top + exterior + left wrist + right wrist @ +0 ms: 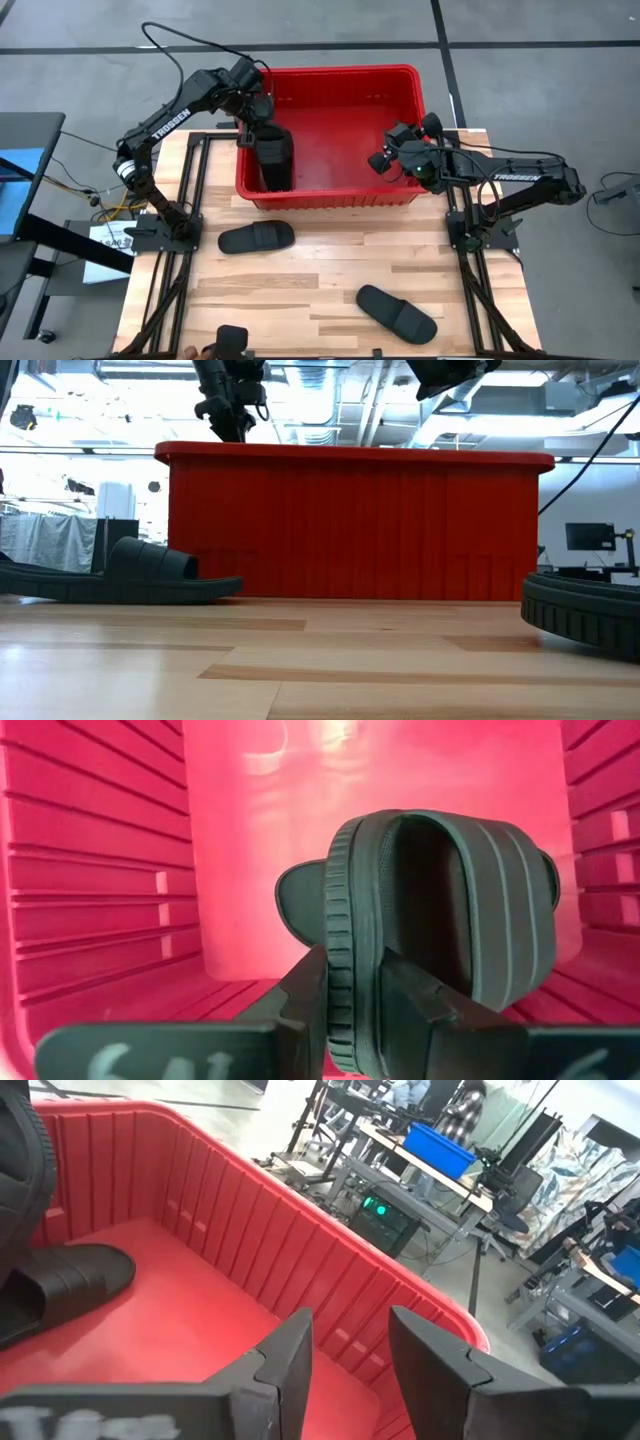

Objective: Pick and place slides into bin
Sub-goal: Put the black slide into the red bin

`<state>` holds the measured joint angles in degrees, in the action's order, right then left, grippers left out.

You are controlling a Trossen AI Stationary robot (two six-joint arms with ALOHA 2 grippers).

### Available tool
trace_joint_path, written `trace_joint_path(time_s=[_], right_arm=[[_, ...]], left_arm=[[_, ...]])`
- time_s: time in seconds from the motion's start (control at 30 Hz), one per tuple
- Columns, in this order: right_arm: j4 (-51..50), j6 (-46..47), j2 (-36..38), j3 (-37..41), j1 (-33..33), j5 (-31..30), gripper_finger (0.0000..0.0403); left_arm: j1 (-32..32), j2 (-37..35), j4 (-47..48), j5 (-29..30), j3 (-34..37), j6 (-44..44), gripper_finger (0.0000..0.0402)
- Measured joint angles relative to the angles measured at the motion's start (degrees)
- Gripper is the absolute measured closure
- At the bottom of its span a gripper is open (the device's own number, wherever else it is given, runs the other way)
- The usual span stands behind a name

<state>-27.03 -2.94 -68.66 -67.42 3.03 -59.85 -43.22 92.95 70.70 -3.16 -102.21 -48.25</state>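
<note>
The red bin (340, 70) stands at the table's far middle. My left gripper (258, 130) reaches down into the bin's left part, shut on a black slide (440, 910) that stands on end. Another slide (60, 1285) lies on the bin floor behind it. Two more slides (256, 237) (397, 312) lie flat on the wooden table in front of the bin. Over the bin's right wall, my right gripper (350, 1350) hangs open with nothing between its fingers. My left gripper pinches the slide's sole edge (352, 935) between its two fingers (310, 990), at the end nearest the gripper. The fingers slant down from above into the bin. The slide hangs on end below them, strap side toward the bin's front; whether its lower end touches the floor is hidden.
The bin's ribbed walls (90, 870) close in around the left gripper. In the low view the bin (350, 520) fills the middle, with a slide (150, 575) at its left. A dark object (230, 340) sits at the table's near edge.
</note>
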Motion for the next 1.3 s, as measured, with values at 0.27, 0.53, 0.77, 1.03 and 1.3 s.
trace_joint_path(time_s=[0.27, 0.53, 0.77, 1.03, 1.3], right_arm=[[0.02, 0.00, 0.00, 0.00, 0.00, 0.01, 0.0278], [-0.43, -0.02, 0.00, 0.00, -0.02, 1.25, 0.0278], [-0.61, -0.02, 0.00, 0.00, 0.00, 1.52, 0.0278], [-1.07, -0.04, 0.00, 0.00, 0.00, 1.52, 0.0278], [-1.11, -0.05, 0.00, 0.00, 0.00, 1.52, 0.0278]], left_arm=[[-0.26, 1.47, -1.82, 0.26, -0.01, 1.50, 0.0342], [-0.61, 7.27, -2.31, 7.39, -0.20, 3.42, 0.0342], [-1.64, 7.61, -4.10, 3.80, 0.04, 2.76, 0.0342], [-1.95, 7.61, -4.89, 4.50, 0.11, 2.22, 0.0342], [-2.21, 7.61, -5.05, 4.77, 0.11, 2.10, 0.0342]])
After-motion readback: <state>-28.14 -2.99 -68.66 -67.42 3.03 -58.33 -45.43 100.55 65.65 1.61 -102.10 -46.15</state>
